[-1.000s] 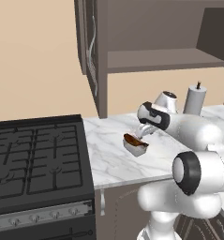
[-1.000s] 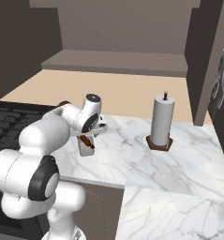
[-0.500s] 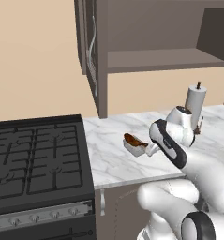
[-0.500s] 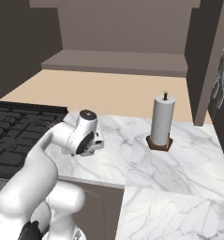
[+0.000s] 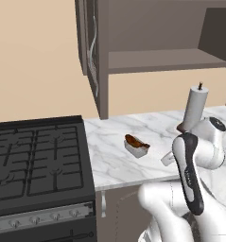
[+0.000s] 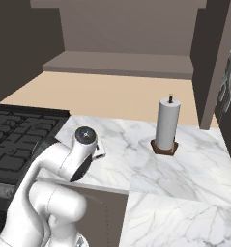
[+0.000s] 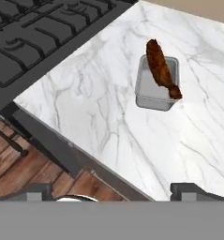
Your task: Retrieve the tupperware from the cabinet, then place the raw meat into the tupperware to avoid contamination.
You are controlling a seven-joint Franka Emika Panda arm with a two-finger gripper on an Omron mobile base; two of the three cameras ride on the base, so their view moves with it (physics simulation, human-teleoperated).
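So the two-finger dark gripper is wide apart and holding nothing; in the hand view you can just see its two finger tips poking up at the bottom edge, with bare counter and the counter's front edge between them. It's up and off to the side of the action now, looking down at the small translucent grey-white plastic tupperware sitting on the white marble counter.

The reddish-brown drumstick-shaped raw meat is lying in the tupperware, laid along its length with both ends sticking up over the rim a bit. Same thing from the left base view: tupperware on the counter just right of the black gas stove, meat on top of it. The dark grey-brown wall cabinet is open above, shelf bare as far as I can see.

What changed: a second ago the arm was hunched right over the container, hand basically at it. Half a second ago it was already swinging back toward the white paper towel roll, and now it's pulled back closer to the base, elbow folded. Container and meat haven't budged through that.

My read is the drop is done and this is the retreat, so the task looks pretty much finished.
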